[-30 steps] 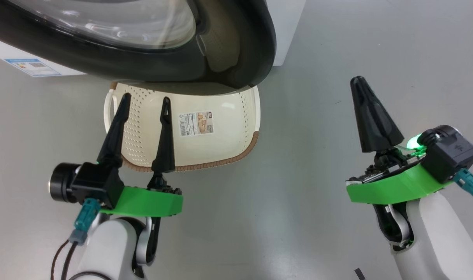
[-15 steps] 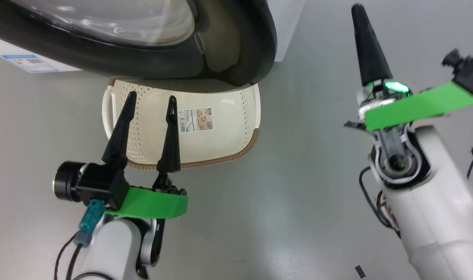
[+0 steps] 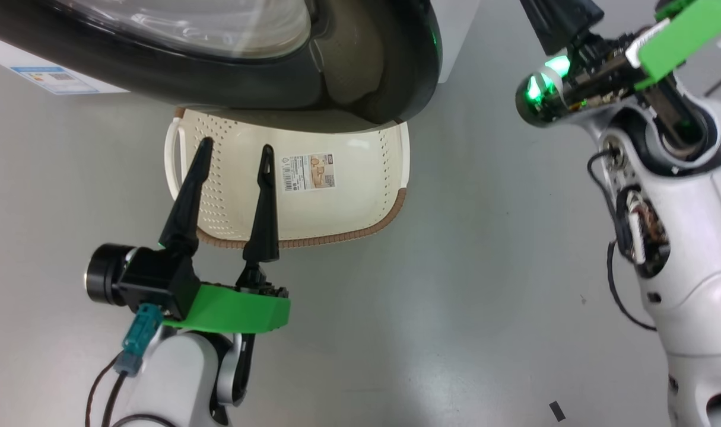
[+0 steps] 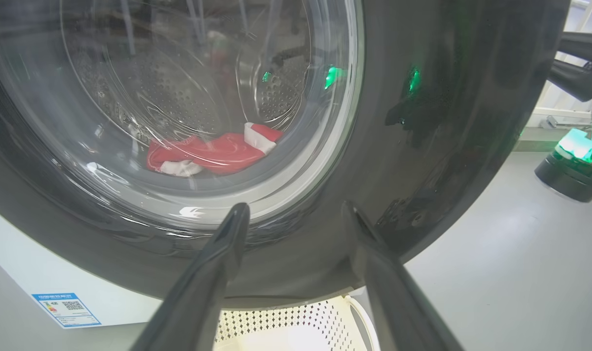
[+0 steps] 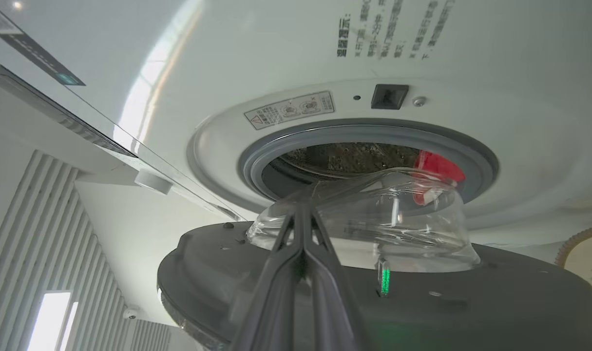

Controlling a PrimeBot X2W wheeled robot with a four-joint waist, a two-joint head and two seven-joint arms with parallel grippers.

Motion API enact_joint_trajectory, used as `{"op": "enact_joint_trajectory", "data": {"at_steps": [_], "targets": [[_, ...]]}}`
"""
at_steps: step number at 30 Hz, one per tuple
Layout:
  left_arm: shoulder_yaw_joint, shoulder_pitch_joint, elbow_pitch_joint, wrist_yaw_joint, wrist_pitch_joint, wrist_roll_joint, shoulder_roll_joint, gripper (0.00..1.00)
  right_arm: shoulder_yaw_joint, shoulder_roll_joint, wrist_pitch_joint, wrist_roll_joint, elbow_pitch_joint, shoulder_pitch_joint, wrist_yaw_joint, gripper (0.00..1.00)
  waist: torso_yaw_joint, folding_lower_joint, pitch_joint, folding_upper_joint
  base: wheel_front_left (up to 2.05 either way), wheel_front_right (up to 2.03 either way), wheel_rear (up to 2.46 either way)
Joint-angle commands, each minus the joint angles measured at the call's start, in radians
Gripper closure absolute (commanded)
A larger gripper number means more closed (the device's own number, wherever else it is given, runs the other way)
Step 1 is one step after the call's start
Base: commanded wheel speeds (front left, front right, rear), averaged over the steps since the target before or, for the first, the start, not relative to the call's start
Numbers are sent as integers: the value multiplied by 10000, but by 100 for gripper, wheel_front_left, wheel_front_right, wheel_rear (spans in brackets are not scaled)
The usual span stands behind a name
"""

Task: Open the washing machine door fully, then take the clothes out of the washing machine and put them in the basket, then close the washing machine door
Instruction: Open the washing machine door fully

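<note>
The washing machine door (image 3: 360, 89) is only part-way open, and its black rim hangs over the basket (image 3: 336, 238) on the floor. The red clothes (image 4: 213, 153) all sit low in the drum and the basket has nothing in it, so I'd say this is step one, not finished. The right pincer (image 5: 301, 214) has its fingers pressed together, gripping nothing, and is up at the door's inner side. The left pincer (image 3: 237, 145) hovers over the basket with its fingers spread apart. Left to do: the full swing, the unloading and the closing.

Left gripper (image 3: 237, 145) fingers wide apart — right gripper (image 5: 303, 214) fingers tight together, high.
</note>
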Motion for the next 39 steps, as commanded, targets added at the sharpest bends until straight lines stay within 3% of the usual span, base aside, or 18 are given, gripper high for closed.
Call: {"op": "enact_joint_trajectory", "data": {"at_steps": [1, 9, 16, 39], "targets": [[226, -70, -230, 73, -78, -22, 174, 0, 131, 142, 124, 124, -178, -191, 8, 100, 31, 0, 27, 0, 0, 0, 0], [82, -168, -254, 117, -78, -137, 174, 0, 799, -16, 1883, 720, 1386, -1623, 8, 100, 254, 0, 246, 0, 0, 0, 0], [0, -257, -198, 158, -78, -200, 174, 0, 1488, -128, 2506, 411, 2304, -2373, 8, 100, 373, 0, 328, 0, 0, 0, 0], [178, 58, 77, 116, -78, -178, 173, 0, 2006, 99, 3267, 486, 1737, -1286, 8, 100, 429, 0, -468, 0, 0, 0, 0]]}}
